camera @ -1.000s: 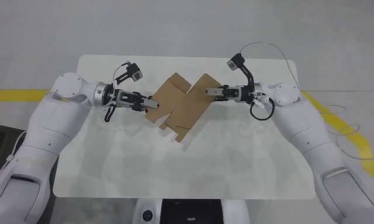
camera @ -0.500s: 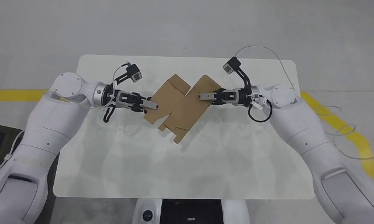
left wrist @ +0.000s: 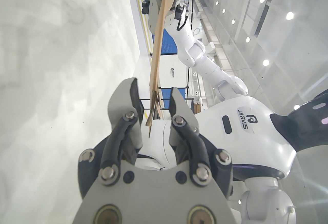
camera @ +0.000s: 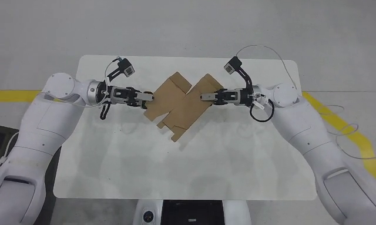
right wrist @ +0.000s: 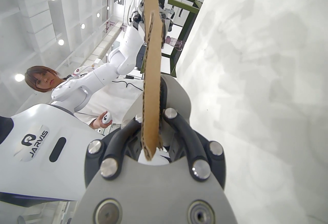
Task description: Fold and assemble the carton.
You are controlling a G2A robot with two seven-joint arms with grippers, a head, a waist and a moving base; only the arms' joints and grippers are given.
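Note:
A flat, unfolded brown carton (camera: pixel 179 104) hangs over the middle of the white table (camera: pixel 235 160), between my two arms. My right gripper (camera: pixel 204 97) is shut on the carton's right flap; in the right wrist view the cardboard (right wrist: pixel 151 76) runs edge-on deep between the jaws of the right gripper (right wrist: pixel 153 93). My left gripper (camera: pixel 149 99) sits at the carton's left edge. In the left wrist view the left gripper (left wrist: pixel 153 99) is open, with the thin cardboard edge (left wrist: pixel 159 38) in the gap and space on both sides.
Bare white tabletop lies all around the carton, with its near edge (camera: pixel 182 197) towards the robot. A yellow floor line (camera: pixel 17 96) runs beside the table. A thin cable (camera: pixel 276 51) loops over the right arm.
My right gripper has slid left, further onto the carton's flap. My left arm has drawn back a little to the left, and the carton has stayed in about the same place.

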